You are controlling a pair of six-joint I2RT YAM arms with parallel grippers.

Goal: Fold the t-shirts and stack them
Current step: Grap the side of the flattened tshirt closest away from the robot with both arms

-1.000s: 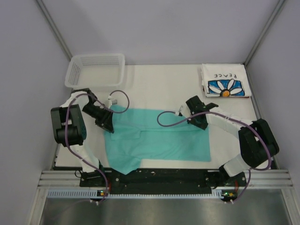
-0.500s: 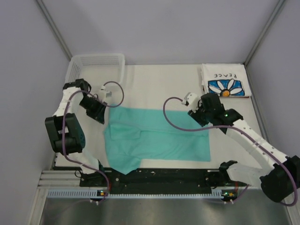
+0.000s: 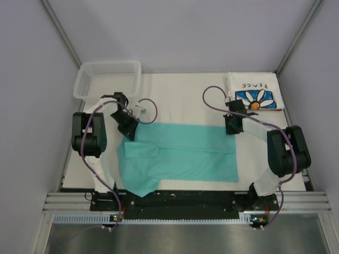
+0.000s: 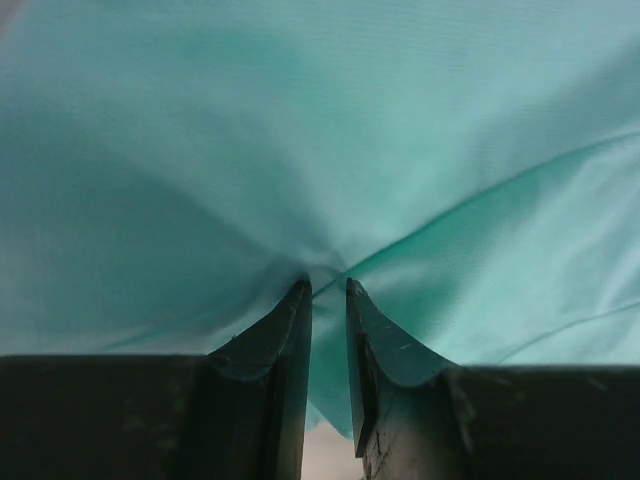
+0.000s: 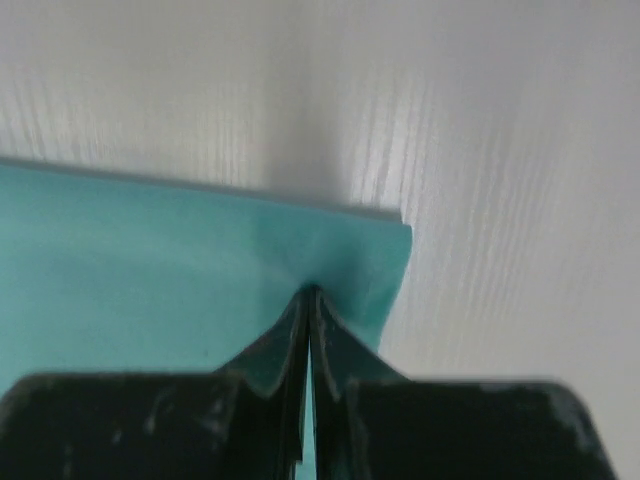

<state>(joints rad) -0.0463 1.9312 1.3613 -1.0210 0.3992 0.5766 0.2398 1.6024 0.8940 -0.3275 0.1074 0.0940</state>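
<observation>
The teal t-shirt (image 3: 180, 156), spread mid-table, is approached at its 10 o'clock corner by the left gripper (image 4: 328, 285) and at 2 o'clock by the right gripper (image 5: 310, 292); the daisy t-shirt (image 3: 254, 91) is seen at 1 o'clock.

I read the teal t-shirt (image 3: 180, 156) as soft matt cloth, finely woven up close. The white t-shirt (image 3: 255, 91), upper right of the overhead frame, is cloth with a flat print. The basket (image 3: 108, 78) at upper left is white plastic mesh. The table cover (image 5: 480, 130) looks white, matt and finely ribbed. The left gripper (image 4: 328, 287) and right gripper (image 5: 310, 292) show dark matt fingers with pale scuffs. The bottom rail (image 3: 63, 203) is bare metal.
</observation>
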